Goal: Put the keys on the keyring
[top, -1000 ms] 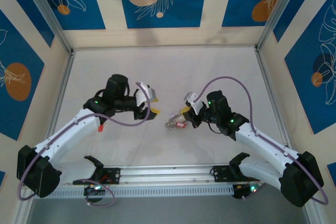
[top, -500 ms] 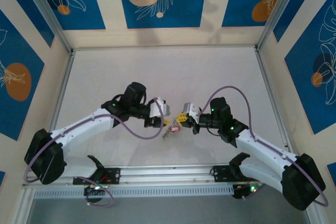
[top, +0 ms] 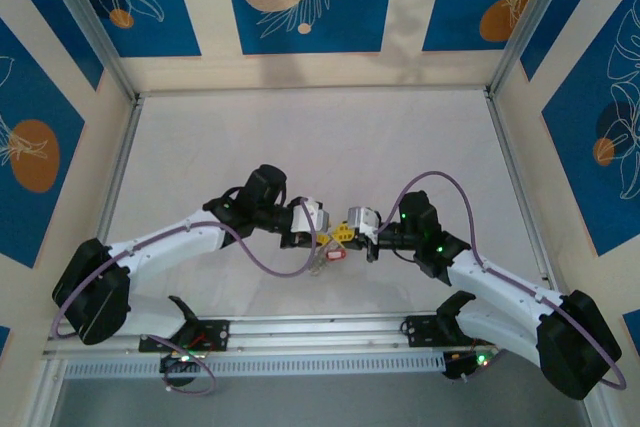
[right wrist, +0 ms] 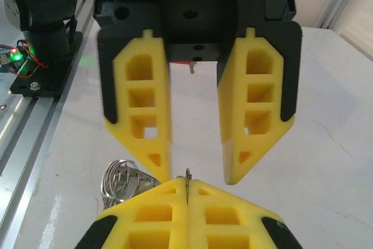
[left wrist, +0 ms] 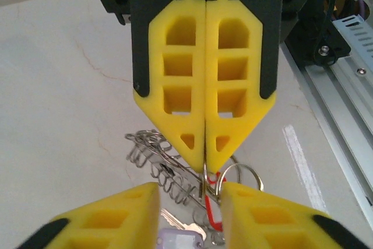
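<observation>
Straddling the tiny slim metal keys (left wrist: 185, 224) with yellow fingers spread, the left gripper (left wrist: 190, 193) faces the jagged round grey metal keyring (left wrist: 157, 158) just beyond, its thin edge seemingly pinched by the right gripper's (left wrist: 205, 161) pressed-together fingers; threading looks hardly started.

- The left arm is swinging in from the left side of the table (top: 300, 137) toward the middle, stretching out lower and further forward.
- The left gripper (top: 322, 234) is arriving nose to nose with the right gripper (top: 347, 235), and its fingers (right wrist: 140, 115) are drawing closer together, a gap remaining between them.
- The right gripper, pinching the keyring (left wrist: 165, 167), is edging leftward and toward the near edge, carrying the keys (top: 328, 253) along.
</observation>
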